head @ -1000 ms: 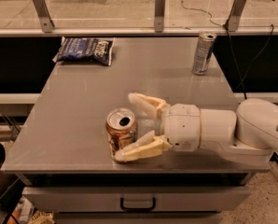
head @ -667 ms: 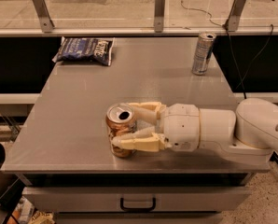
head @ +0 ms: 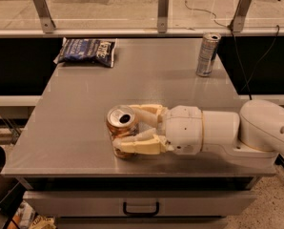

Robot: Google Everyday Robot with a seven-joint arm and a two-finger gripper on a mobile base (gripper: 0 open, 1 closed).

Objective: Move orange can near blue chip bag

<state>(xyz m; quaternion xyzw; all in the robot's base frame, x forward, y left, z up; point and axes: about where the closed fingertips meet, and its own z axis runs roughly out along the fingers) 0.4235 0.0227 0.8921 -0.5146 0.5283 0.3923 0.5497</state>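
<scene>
Gripper at desk's near edge, fingers pinching orange can from both sides. Can sits low-centre, upright or nearly so. Blue chip bag lies well apart at about 11 o'clock from the can, far-left corner. Slim silver can out at 2 o'clock, off my path.

Judgement: keep the squeeze firm, lift only slightly, carry toward 11 o'clock, stop short of the bag.

A second ago my fingers stood spread around the can; now they are clamped on it.
</scene>
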